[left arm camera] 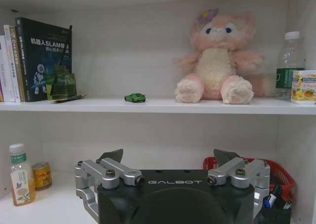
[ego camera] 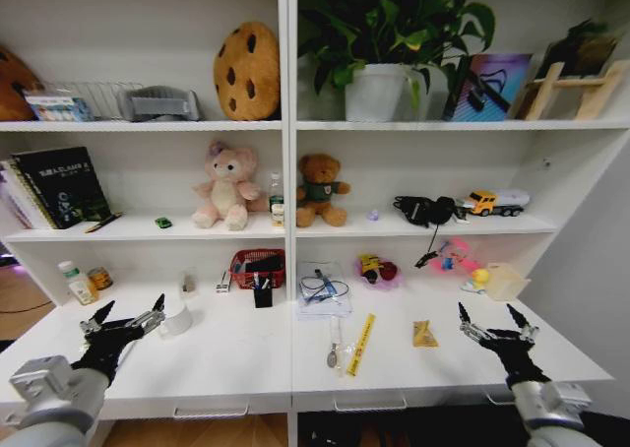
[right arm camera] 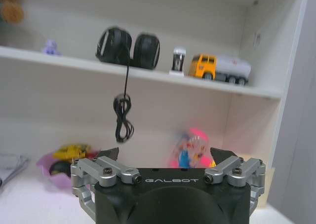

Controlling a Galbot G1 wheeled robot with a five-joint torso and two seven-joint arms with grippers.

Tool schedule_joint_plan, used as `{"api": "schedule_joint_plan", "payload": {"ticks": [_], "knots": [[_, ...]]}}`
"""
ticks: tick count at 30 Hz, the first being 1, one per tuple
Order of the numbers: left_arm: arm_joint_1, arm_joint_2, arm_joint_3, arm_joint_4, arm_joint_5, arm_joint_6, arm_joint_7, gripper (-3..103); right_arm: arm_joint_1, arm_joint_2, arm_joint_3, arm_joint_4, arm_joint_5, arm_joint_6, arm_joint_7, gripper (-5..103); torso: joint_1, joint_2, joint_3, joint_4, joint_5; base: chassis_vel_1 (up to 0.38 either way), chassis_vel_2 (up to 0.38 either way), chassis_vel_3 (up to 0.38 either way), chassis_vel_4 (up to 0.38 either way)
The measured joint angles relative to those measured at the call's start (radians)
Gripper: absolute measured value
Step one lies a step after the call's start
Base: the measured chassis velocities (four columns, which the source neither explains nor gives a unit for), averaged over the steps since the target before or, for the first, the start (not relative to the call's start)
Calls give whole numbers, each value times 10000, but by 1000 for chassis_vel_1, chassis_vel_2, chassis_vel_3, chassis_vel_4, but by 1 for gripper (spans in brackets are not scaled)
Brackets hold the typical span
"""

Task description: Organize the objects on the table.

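Left gripper (ego camera: pixel 126 317) spread wide at eight o'clock over the table (ego camera: pixel 236 353), beside a white mug (ego camera: pixel 178 319); right gripper (ego camera: pixel 497 319) wide at four o'clock, empty

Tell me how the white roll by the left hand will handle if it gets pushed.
The white roll sits on the table just beside the open left hand. It looks hollow, so it is probably light and would slide easily on the smooth top. Being round, it may roll off if tipped on edge.
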Motion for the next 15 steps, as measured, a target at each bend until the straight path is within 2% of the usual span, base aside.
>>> {"api": "schedule_joint_plan", "payload": {"ticks": [3, 8, 15], "knots": [[-1, 0, -2, 1, 0, 0, -8, 100, 811, -618, -497, -745, 614, -925, -272, 100, 0, 1, 0, 5, -10, 22, 63, -34, -41], [-1, 0, -4, 2, 0, 0, -10, 100, 1669, -905, -1005, -1654, 691, -1305, -616, 100, 1, 1, 0, 8, -9, 52, 71, -38, -49], [-1, 0, -3, 2, 0, 0, -13, 100, 2358, -821, -1768, -2634, 494, -1334, -714, 100, 0, 0, 0, 1, -4, 0, 0, 0, 0]]}}
